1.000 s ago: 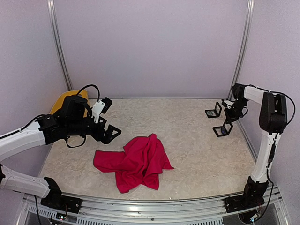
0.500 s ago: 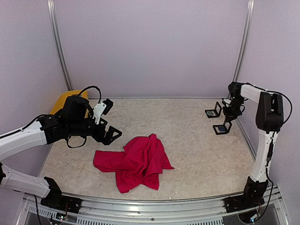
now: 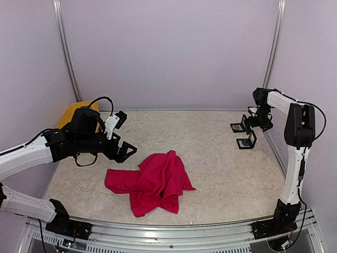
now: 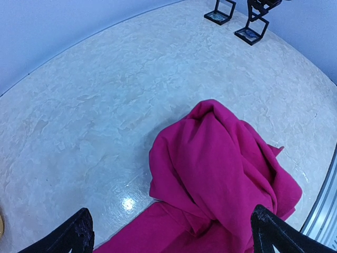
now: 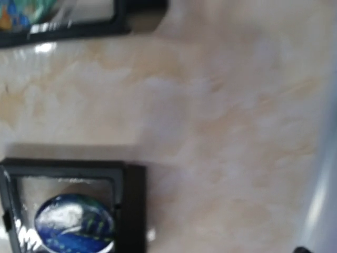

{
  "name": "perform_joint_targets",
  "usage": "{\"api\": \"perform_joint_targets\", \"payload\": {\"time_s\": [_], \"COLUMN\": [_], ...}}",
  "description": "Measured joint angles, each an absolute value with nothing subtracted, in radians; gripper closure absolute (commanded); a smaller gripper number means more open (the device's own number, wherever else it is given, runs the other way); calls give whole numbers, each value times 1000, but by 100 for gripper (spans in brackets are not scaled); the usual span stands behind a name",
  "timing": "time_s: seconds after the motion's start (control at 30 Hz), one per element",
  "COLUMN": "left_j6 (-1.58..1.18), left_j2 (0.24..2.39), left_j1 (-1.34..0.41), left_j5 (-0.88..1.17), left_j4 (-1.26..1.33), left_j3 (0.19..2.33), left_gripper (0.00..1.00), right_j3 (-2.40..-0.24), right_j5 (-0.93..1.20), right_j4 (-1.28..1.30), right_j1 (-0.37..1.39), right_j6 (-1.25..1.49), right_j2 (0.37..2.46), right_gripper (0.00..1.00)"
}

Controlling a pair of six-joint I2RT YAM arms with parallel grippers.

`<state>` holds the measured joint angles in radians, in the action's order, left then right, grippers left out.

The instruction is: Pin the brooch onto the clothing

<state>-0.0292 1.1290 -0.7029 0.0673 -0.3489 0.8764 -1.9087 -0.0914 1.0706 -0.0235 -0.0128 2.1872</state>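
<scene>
- The left fingers (image 4: 79, 232) are standing wide apart with nothing between them, hovering above the desk (image 3: 216, 174).
- The crimson-pink T-shirt (image 3: 154, 182) is lying crumpled in a heap just below and ahead of those fingers, and is not spread flat.
- The right fingers (image 3: 256, 123) are reaching to the far side of the desk. They are wide apart, though the wrist view is not showing them clearly.
- The brooch (image 5: 73, 221), a round blue piece, is sitting inside a black display frame (image 5: 129, 211) close under the right fingers and well apart from the T-shirt.
- A second frame (image 3: 239, 126) is resting just beside the first.
- A yellow tub (image 3: 71, 113) is sitting behind the left arm.
- The task is looking barely begun, since the brooch is not yet out of its frame and nothing is pinned.
- Remaining, as I judge it: taking the brooch out, carrying it across to the T-shirt, steadying the fabric and fastening the pin.
</scene>
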Motion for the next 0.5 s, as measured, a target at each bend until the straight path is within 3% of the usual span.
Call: {"api": "perform_joint_targets", "payload": {"time_s": [0.2,0.3,0.4,0.5], "left_j6": [-113,-193,-278,-348], "left_j2": [1084,1050,1073,1104], "left_j1": [-703,-703,-704,-705], "left_j5": [32,9,-10,-21], "left_j4": [-269,-208,-170,-166], "left_j3": [846,799,752,698], "left_gripper": [1,2,6,13], "right_j3": [-1866,-1744,-1502,-1367], "right_j5": [-191,45,429,577], "right_j4": [922,711,382,211], "right_j1": [62,119,162,278], "right_j6": [-115,-134,-72,-41], "right_j2": [2015,1782,1505,1385], "right_gripper": [1,3,35,45]}}
